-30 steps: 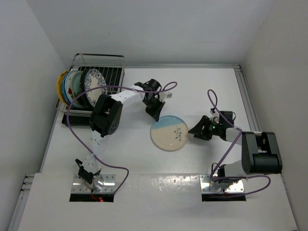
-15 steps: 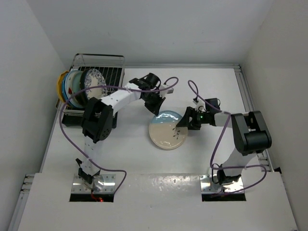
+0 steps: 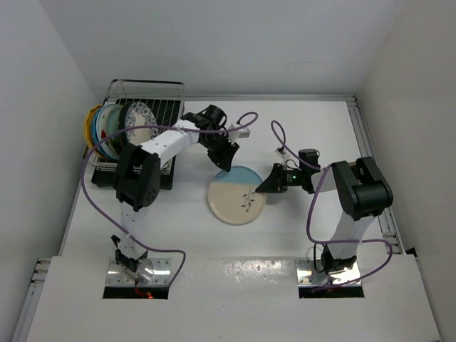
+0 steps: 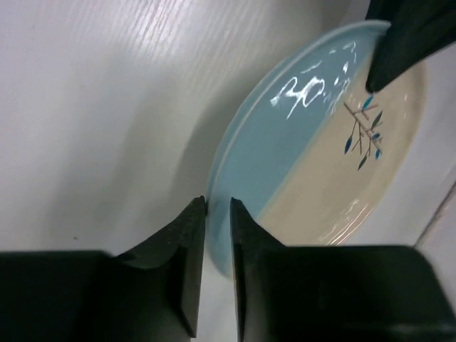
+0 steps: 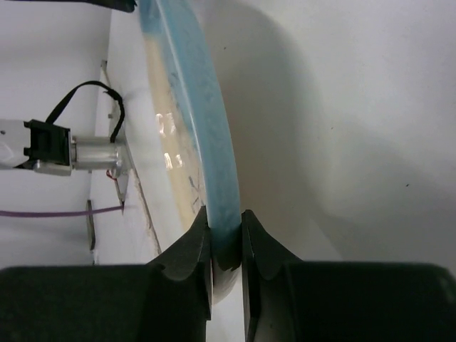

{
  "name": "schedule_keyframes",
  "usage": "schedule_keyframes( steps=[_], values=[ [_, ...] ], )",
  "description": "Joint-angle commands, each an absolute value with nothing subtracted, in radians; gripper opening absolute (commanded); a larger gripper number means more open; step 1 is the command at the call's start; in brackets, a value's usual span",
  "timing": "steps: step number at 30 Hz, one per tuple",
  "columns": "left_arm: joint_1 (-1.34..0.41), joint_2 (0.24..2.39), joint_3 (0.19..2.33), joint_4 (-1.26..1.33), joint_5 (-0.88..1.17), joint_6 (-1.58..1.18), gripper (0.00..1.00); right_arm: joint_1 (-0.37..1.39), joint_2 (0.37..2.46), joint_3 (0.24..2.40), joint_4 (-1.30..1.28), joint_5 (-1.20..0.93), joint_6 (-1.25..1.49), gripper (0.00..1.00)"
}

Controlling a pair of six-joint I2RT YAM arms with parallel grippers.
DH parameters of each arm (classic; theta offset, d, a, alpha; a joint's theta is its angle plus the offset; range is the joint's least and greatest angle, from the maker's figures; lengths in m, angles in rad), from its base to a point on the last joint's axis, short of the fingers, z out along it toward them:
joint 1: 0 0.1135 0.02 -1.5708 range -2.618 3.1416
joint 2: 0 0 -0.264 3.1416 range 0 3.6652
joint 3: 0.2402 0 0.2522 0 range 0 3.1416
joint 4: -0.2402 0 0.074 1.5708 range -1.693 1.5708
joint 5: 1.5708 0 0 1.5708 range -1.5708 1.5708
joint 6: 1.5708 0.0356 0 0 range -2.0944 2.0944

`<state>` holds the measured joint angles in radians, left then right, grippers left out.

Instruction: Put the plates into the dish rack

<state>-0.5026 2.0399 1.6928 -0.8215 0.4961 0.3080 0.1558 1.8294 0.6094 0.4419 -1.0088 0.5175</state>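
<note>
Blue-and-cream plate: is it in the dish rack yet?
No, the blue-and-cream plate is out to the right of the dish rack, apart from it, its rim pinched by the right hand.

The top external camera sits high above the tabletop's (image 3: 313,135) near edge, looking down and forward over the whole surface to its far edge. The left wrist camera looks along the left end effector (image 4: 217,214), close over the blue-and-cream plate (image 4: 313,142). The right wrist camera looks along the right end effector (image 5: 226,221), very near that plate's rim, edge-on. All three views share the plate at mid-tabletop.
</note>
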Motion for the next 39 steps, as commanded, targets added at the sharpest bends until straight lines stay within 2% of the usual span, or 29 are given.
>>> schedule_keyframes(
  steps=[1,4,8,13,17,19,22,23,24,26,29,30,31,32,33,34,37,38,39],
  values=[
    [-0.483,1.994,1.715,-0.816,0.641,0.359,0.42,0.153,1.784,0.618,0.598,-1.142,0.557,0.0],
    [-0.442,2.04,1.764,-0.825,0.679,0.382,0.57,0.152,1.744,0.624,0.644,-1.18,0.583,0.0],
    [-0.419,2.106,1.819,-0.919,0.765,0.458,0.61,0.146,1.707,0.664,0.626,-1.209,0.583,0.0],
    [-0.41,2.128,1.81,-0.93,0.765,0.468,0.69,0.14,1.661,0.712,0.624,-1.264,0.601,0.0],
    [-0.388,2.108,1.833,-0.92,0.813,0.468,0.69,0.137,1.625,0.726,0.606,-1.276,0.6,0.0],
    [-0.388,2.097,1.844,-0.957,0.863,0.513,0.66,0.137,1.617,0.733,0.6,-1.266,0.575,0.0],
    [-0.397,2.097,1.864,-1.09,0.992,0.665,0.61,0.135,1.638,0.756,0.584,-1.249,0.557,0.0],
    [-0.412,2.097,1.876,-1.217,1.046,0.728,0.61,0.133,1.655,0.774,0.597,-1.249,0.56,0.0],
    [-0.431,2.127,1.888,-1.271,1.058,0.823,0.61,0.136,1.673,0.79,0.607,-1.249,0.587,0.0],
    [-0.44,2.137,1.879,-1.302,1.058,0.824,0.61,0.138,1.686,0.795,0.702,-1.247,0.624,0.0],
    [-0.44,2.137,1.844,-1.302,1.068,0.845,0.48,0.137,1.709,0.824,0.744,-1.247,0.684,0.0],
    [-0.44,2.137,1.844,-1.302,1.068,0.845,0.3,0.133,1.715,0.833,0.745,-1.246,0.686,0.0],
    [-0.44,2.126,1.858,-1.286,1.068,0.825,0.19,0.133,1.717,0.834,0.746,-1.244,0.684,0.0],
    [-0.428,2.099,1.867,-1.179,1.007,0.683,0.0,0.127,1.709,0.836,0.727,-1.223,0.67,0.0],
    [-0.428,2.098,1.867,-1.178,1.006,0.681,0.0,0.127,1.709,0.836,0.713,-1.215,0.67,0.0],
    [-0.419,2.085,1.867,-1.14,0.984,0.636,0.0,0.124,1.698,0.838,0.695,-1.18,0.616,0.02],
    [-0.407,2.011,1.867,-0.982,0.836,0.442,0.0,0.124,1.649,0.865,0.365,-0.993,0.459,0.3],
    [-0.407,1.991,1.867,-0.948,0.783,0.358,0.0,0.124,1.638,0.876,0.307,-0.944,0.384,0.42],
    [-0.407,1.973,1.867,-0.896,0.675,0.324,0.0,0.124,1.606,0.885,0.231,-0.793,0.339,0.58]
  ],
)
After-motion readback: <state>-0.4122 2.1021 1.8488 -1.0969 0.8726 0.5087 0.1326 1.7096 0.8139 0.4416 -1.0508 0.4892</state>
